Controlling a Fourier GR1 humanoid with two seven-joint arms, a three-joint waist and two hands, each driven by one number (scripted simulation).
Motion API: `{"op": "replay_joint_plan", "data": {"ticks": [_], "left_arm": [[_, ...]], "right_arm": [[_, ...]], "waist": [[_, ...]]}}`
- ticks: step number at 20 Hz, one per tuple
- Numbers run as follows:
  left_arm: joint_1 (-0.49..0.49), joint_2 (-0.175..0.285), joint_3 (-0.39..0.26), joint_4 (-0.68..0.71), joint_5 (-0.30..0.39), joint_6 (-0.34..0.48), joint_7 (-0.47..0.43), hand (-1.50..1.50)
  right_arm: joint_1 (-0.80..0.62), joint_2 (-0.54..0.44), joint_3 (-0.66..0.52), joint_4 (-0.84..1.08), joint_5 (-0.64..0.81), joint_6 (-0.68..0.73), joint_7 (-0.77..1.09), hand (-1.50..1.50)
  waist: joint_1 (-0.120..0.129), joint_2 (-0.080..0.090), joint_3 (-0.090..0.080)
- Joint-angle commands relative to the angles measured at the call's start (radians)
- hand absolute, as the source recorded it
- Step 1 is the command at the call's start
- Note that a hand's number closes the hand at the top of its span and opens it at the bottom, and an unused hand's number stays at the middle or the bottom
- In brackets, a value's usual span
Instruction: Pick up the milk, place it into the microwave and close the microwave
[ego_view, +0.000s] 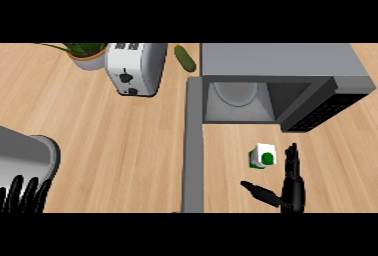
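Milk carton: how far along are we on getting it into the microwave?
Early. Done: the microwave has its door open. In hand: the right hand, open, sits just right of the milk carton, which stands ungrasped on the counter before the microwave. Left: grasp, lift, set inside, shut the door. The left hand rests open at lower left.

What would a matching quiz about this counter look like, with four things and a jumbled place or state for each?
Things:
1. milk carton
2. microwave
3. toaster
4. cucumber

Places or states:
A. stands with its door swung open
B. lies at the back, between the toaster and the microwave
C. stands right beside the potted plant
D. stands on the counter next to the open right hand

Pairs: 1-D, 2-A, 3-C, 4-B.
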Motion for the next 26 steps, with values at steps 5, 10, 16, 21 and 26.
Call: {"op": "replay_joint_plan", "data": {"ticks": [5,10,16,21,26], "left_arm": [[-0.001,-0.011,0.004,0.074,-0.032,-0.032,-0.061,-1.50],[-0.101,0.033,0.070,0.032,0.050,-0.002,0.055,-1.50],[0.035,-0.015,-0.012,0.001,-0.037,-0.021,-0.046,-1.50],[0.030,-0.015,-0.028,-0.038,-0.027,-0.008,-0.004,-1.50],[0.017,-0.016,-0.025,0.029,-0.034,-0.039,-0.033,-1.50]], "right_arm": [[-0.148,-0.009,-0.051,0.202,0.003,0.066,-0.126,-1.50],[-0.154,0.001,-0.038,0.188,0.001,0.061,-0.085,-1.50],[-0.180,-0.004,-0.068,0.174,-0.019,0.028,-0.051,-1.50],[-0.239,-0.009,-0.111,0.287,0.014,-0.128,-0.163,1.50],[-0.323,0.007,-0.159,0.395,0.017,-0.158,-0.214,1.50]], "waist": [[0.004,0.002,0.000],[-0.001,0.001,0.000],[0.002,-0.001,0.000],[0.009,0.002,0.001],[0.014,0.005,0.001]]}}
